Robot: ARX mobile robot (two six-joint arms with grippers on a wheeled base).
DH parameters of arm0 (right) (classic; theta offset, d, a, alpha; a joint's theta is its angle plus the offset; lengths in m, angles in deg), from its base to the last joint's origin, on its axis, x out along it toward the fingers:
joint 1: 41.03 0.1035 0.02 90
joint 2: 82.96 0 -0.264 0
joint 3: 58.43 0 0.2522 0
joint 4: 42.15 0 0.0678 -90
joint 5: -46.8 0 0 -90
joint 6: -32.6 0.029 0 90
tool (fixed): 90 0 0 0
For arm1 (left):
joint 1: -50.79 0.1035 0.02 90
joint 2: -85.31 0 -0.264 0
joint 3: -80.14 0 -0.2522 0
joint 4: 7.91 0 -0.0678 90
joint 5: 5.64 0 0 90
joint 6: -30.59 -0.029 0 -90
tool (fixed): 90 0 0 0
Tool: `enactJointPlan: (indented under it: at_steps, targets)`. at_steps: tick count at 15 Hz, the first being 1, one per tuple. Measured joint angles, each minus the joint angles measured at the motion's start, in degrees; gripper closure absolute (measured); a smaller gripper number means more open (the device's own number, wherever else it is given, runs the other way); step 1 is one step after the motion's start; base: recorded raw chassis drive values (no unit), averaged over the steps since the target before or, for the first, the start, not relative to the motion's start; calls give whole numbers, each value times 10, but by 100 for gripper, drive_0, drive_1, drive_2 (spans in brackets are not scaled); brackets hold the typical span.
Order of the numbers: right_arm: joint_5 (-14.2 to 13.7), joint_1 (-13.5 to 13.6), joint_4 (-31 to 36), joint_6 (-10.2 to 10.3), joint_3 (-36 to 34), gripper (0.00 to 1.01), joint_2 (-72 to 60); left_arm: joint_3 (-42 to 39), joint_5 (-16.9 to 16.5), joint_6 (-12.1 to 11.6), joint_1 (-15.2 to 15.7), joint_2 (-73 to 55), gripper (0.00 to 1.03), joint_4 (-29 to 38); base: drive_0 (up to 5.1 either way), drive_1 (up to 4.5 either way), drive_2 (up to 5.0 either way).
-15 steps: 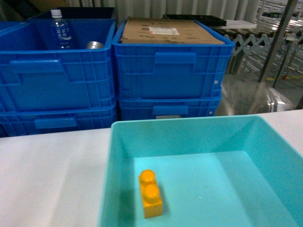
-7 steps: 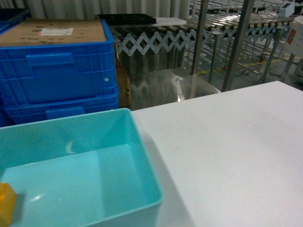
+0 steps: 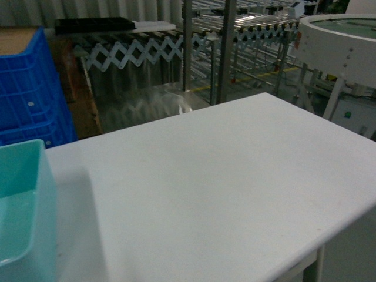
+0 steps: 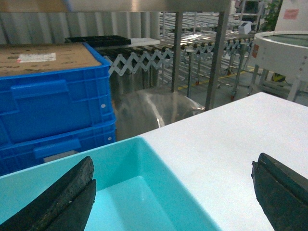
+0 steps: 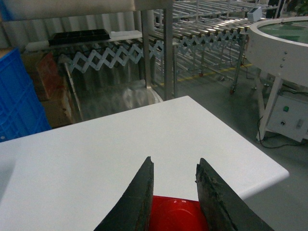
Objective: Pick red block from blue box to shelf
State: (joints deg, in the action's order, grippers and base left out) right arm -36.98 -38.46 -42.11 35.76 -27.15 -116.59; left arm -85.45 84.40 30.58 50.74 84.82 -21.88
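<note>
Red block [image 5: 173,214] is pinched in my right gripper [image 5: 174,175], my left gripper [image 4: 173,192] is wide open and empty, so only the shelf [image 5: 163,48] drop is left

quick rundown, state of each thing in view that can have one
red block: off the table, pinched between the right gripper's fingers
right gripper: shut on the red block
left gripper: open, wide, nothing between the fingers
blue box: on the white table, the part in view is empty
dark blue crates: stacked, top one covered with a cardboard sheet
</note>
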Motion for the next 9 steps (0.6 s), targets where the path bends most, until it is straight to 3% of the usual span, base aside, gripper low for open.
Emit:
enactJointPlan:
  at_steps: [3,9]
  targets:
    - [0,0,0,0,0,80,0,0,0,0,0,0,5,0,0,0,0]
    - [0,0,0,0,0,80,0,0,0,0,0,0,5,-1,291,-369,-369]
